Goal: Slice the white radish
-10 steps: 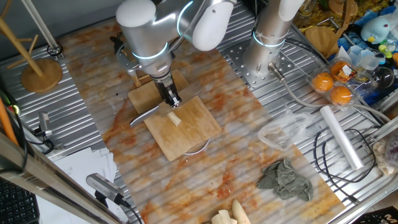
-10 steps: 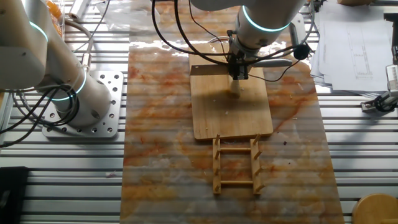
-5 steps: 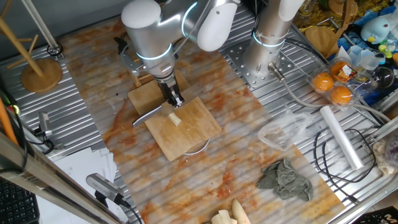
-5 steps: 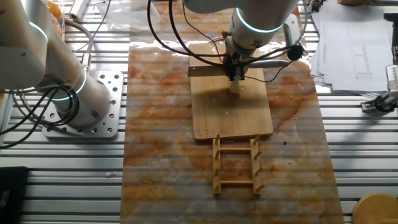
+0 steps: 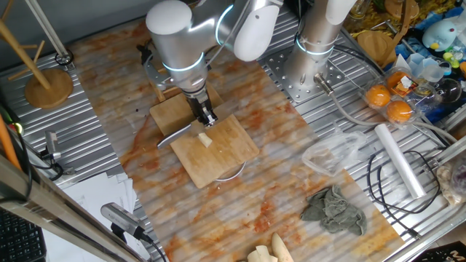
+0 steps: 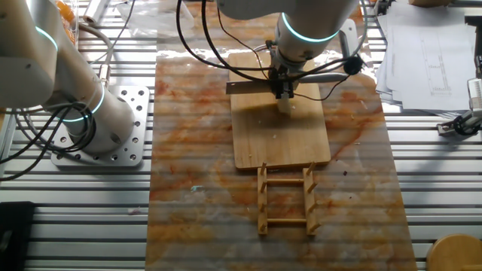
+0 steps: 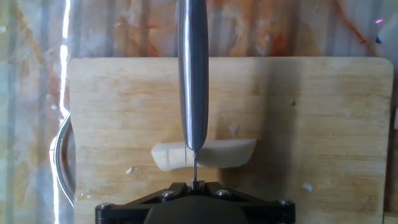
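A small pale cream-white stick of white radish (image 7: pixel 204 153) is seen lying flat on a light rectangular wooden cutting board (image 7: pixel 323 124), toward the near middle of the board in the hand view. A long steel knife is held edge-down across it, running away from the camera, and the stick is met left of its middle, so that a short left portion and a longer right portion are marked off. A faint line is visible at the blade, but whether the cut is through cannot be told.

The black two-finger gripper (image 5: pixel 206 116) is closed on the knife blade, and the handle sticks out beyond the jaws.

Several risks are judged from here. The stick is not held down by anything, so it could be rolled or pushed aside if the blade is pressed unevenly or dragged sideways. The short left piece could stick to the steel and be carried off when the knife is lifted. The board rests partly on a round metal rim (image 7: pixel 60 158), seen at its left edge, and could tip under hard pressure.

The long axis of the radish runs left to right in the hand view, at a right angle to the blade, with its right end angled slightly upward.
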Tool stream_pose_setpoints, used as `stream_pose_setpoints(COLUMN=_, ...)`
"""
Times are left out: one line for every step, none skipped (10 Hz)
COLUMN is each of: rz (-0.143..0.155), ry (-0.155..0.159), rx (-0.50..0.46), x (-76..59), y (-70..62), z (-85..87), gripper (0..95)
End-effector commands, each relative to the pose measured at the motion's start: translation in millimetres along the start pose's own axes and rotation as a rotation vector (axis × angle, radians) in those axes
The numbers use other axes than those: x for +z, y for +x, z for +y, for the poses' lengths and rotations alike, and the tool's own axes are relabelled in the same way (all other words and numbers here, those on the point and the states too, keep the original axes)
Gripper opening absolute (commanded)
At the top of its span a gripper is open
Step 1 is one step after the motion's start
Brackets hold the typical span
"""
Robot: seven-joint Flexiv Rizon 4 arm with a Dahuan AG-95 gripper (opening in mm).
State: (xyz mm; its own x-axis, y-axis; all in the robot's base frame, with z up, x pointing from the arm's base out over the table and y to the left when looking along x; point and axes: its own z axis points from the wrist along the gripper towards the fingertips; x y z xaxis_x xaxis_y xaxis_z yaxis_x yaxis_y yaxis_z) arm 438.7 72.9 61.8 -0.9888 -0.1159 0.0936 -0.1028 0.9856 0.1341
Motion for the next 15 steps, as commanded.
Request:
stream_pose_setpoints(rz=0.000, ry=-0.004, rx=-0.003, x=9.6, y=1.5, z=-0.7, gripper=0.0)
stream_pose_setpoints(rz=-0.004, ry=-0.006, rx=-0.002, x=14.4, y=1.5, z=-0.5, gripper=0.0)
stream_pose_setpoints(rz=-0.013, ry=-0.005, rx=0.001, x=23.3, y=0.8, z=0.1, gripper=0.0)
stream_pose_setpoints(rz=-0.021, ry=-0.003, rx=-0.001, x=28.3, y=0.8, z=0.4, gripper=0.0)
stream_pose_setpoints(rz=-0.035, ry=-0.001, rx=-0.009, x=36.8, y=0.8, z=-0.2, gripper=0.0)
stream_pose_setpoints(rz=-0.039, ry=0.000, rx=-0.014, x=43.5, y=-0.1, z=-0.7, gripper=0.0)
stream_pose_setpoints(rz=-0.038, ry=-0.002, rx=-0.014, x=48.9, y=-1.4, z=-0.4, gripper=0.0)
stream_pose_setpoints(rz=-0.036, ry=-0.001, rx=-0.013, x=48.6, y=-1.3, z=0.1, gripper=0.0)
stream_pose_setpoints(rz=-0.034, ry=0.002, rx=-0.012, x=48.5, y=-1.3, z=0.1, gripper=0.0)
stream_pose_setpoints(rz=-0.028, ry=0.008, rx=-0.007, x=46.3, y=-0.7, z=0.9, gripper=0.0)
stream_pose_setpoints(rz=-0.027, ry=0.009, rx=-0.001, x=40.6, y=0.4, z=2.5, gripper=0.0)
stream_pose_setpoints(rz=-0.024, ry=0.027, rx=-0.005, x=27.5, y=2.2, z=4.8, gripper=0.0)
stream_pose_setpoints(rz=-0.022, ry=0.055, rx=-0.019, x=21.4, y=2.6, z=4.7, gripper=0.0)
stream_pose_setpoints(rz=-0.029, ry=0.061, rx=-0.030, x=20.1, y=2.5, z=4.0, gripper=0.0)
stream_pose_setpoints(rz=-0.030, ry=0.062, rx=-0.030, x=19.9, y=2.2, z=4.1, gripper=0.0)
